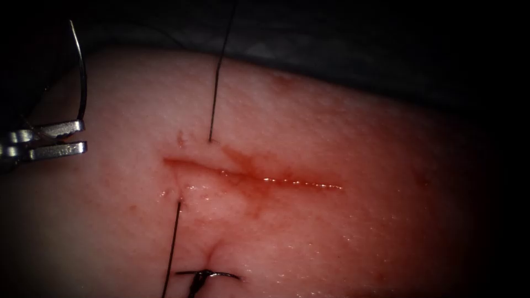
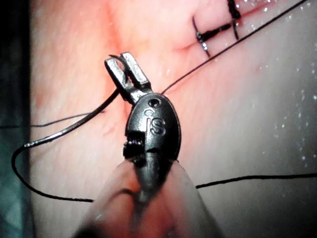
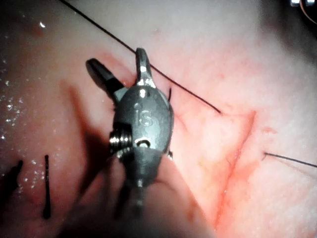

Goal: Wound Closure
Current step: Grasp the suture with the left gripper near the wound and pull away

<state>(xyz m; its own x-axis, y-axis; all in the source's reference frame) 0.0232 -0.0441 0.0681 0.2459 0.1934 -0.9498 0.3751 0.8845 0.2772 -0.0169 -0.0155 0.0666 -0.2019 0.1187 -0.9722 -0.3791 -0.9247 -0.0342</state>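
Left tool (image 1: 81, 137): it stands at the far left of the endoscope view, well apart from the cut, with its jaws pressed together on the needle. In the left wrist view (image 2: 128, 69) the grip sits close to one end of the curve.
Needle (image 1: 83, 72): it is out of the tissue and rises from the jaws in a thin arc over the left edge of the tissue. No part of it is in the flesh.
Right tool (image 3: 119, 67): in the right wrist view its jaws are spread and hold nothing; a strand of thread passes just behind them.
Thread (image 1: 218, 72): one strand enters the tissue just above the left end of the cut, another (image 1: 172, 243) comes out just below it, so a stitch already crosses the cut there.
Step in hand: I judge that the needle is through both edges and the thread is not yet tied.
Next move calls for: a firm hold on the needle and a free thread, without tangle.
Tissue (image 1: 342, 110): pale pink and wet, with red fluid (image 1: 248, 165) along the cut.
Cut (image 1: 254, 177): narrow, glossy, still a little open to the right of the stitch.
Older stitch (image 1: 207, 274): a dark knot lies below the cut.
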